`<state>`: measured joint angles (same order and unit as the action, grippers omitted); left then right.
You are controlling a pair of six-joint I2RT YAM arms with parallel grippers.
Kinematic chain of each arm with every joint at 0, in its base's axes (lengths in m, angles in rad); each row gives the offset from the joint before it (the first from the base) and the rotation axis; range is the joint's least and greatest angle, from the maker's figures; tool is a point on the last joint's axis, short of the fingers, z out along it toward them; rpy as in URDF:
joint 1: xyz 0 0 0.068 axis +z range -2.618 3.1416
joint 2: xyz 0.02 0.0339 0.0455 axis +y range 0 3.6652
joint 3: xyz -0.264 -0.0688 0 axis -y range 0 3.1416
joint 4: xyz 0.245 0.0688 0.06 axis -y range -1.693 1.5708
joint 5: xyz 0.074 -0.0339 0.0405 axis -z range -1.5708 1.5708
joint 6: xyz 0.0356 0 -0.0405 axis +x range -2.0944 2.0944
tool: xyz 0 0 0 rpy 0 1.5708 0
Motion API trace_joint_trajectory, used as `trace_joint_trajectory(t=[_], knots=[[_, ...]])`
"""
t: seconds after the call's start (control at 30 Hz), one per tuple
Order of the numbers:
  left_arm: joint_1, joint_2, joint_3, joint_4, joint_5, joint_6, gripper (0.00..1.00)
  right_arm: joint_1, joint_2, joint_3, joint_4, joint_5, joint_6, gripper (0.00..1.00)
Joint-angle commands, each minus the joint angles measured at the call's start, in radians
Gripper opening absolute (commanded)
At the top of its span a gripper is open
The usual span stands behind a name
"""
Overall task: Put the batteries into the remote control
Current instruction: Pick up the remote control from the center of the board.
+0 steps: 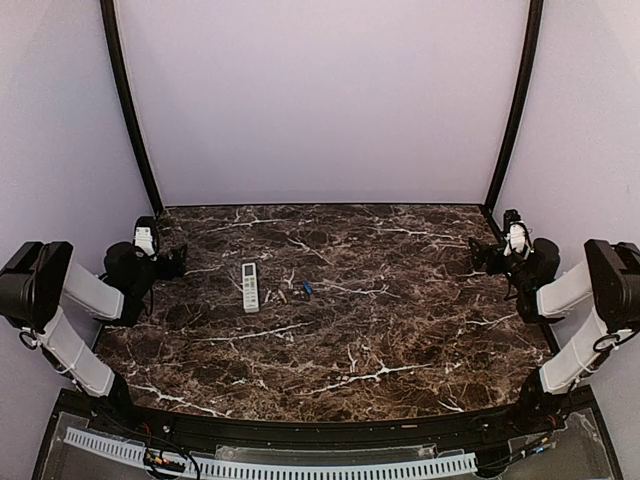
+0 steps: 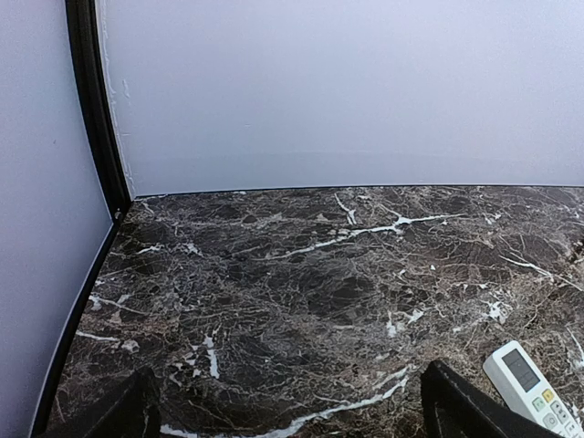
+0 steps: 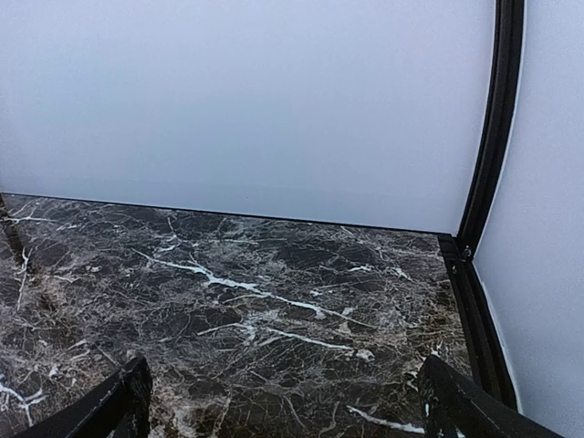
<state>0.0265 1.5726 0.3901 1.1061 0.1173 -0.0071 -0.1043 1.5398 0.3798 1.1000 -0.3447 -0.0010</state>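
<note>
The white remote control lies lengthwise on the dark marble table left of centre; its display end also shows at the lower right of the left wrist view. A blue battery and dull grey-tan batteries lie just right of the remote. My left gripper is open and empty at the table's left side, well left of the remote. Its fingers stand wide apart over bare marble. My right gripper is open and empty at the far right, its fingers wide apart.
The marble table is enclosed by pale walls at the back and both sides, with black frame posts at the back corners. A black rail and white cable strip run along the near edge.
</note>
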Motion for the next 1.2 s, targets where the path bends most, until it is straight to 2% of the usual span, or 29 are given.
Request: trace_joint_trajectory(t=[0.0, 0.07, 0.23, 0.3, 0.33, 0.4, 0.47, 0.5, 0.57, 0.6, 0.7, 0.8, 0.87, 1.0, 1.17], knots=[[0.007, 0.003, 0.012, 0.021, 0.015, 0.012, 0.99, 0.007, -0.005, 0.013, 0.027, 0.054, 0.025, 0.98], [0.007, 0.003, 0.012, 0.021, 0.015, 0.012, 0.99, 0.004, -0.055, 0.03, -0.056, 0.125, 0.056, 0.99], [0.007, 0.003, 0.012, 0.019, 0.016, 0.011, 0.99, 0.004, -0.184, 0.134, -0.331, 0.054, 0.035, 0.99], [0.007, -0.001, 0.017, 0.011, -0.006, -0.003, 0.99, 0.001, -0.222, 0.182, -0.415, 0.063, 0.118, 0.99], [0.007, -0.009, 0.021, 0.003, -0.071, -0.02, 0.99, -0.001, -0.237, 0.198, -0.429, 0.035, 0.157, 0.99], [0.007, -0.1, 0.065, -0.126, -0.222, -0.071, 0.99, -0.002, -0.248, 0.228, -0.419, -0.076, 0.216, 0.99], [0.007, -0.172, 0.129, -0.302, -0.31, -0.108, 0.99, 0.006, -0.233, 0.266, -0.417, -0.172, 0.295, 0.99], [0.007, -0.196, 0.148, -0.374, -0.325, -0.131, 0.99, 0.017, -0.218, 0.296, -0.436, -0.214, 0.322, 0.99], [0.005, -0.259, 0.182, -0.419, -0.277, -0.171, 0.99, 0.056, -0.183, 0.368, -0.521, -0.225, 0.334, 0.99], [-0.008, -0.285, 0.219, -0.448, -0.237, -0.193, 0.99, 0.086, -0.165, 0.408, -0.58, -0.209, 0.318, 0.99], [-0.116, -0.285, 0.338, -0.743, -0.249, -0.285, 0.99, 0.208, -0.116, 0.524, -0.769, -0.08, 0.285, 0.99], [-0.286, -0.222, 0.443, -0.971, -0.272, -0.326, 0.98, 0.329, -0.07, 0.633, -0.983, 0.159, 0.277, 0.99], [-0.359, -0.161, 0.487, -1.071, -0.269, -0.38, 0.98, 0.394, -0.025, 0.712, -1.122, 0.28, 0.285, 0.99], [-0.451, -0.001, 0.551, -1.193, -0.242, -0.464, 0.99, 0.482, 0.063, 0.827, -1.292, 0.341, 0.313, 0.99], [-0.505, 0.173, 0.668, -1.253, -0.245, -0.451, 0.99, 0.593, 0.13, 0.868, -1.338, 0.448, 0.311, 0.99]])
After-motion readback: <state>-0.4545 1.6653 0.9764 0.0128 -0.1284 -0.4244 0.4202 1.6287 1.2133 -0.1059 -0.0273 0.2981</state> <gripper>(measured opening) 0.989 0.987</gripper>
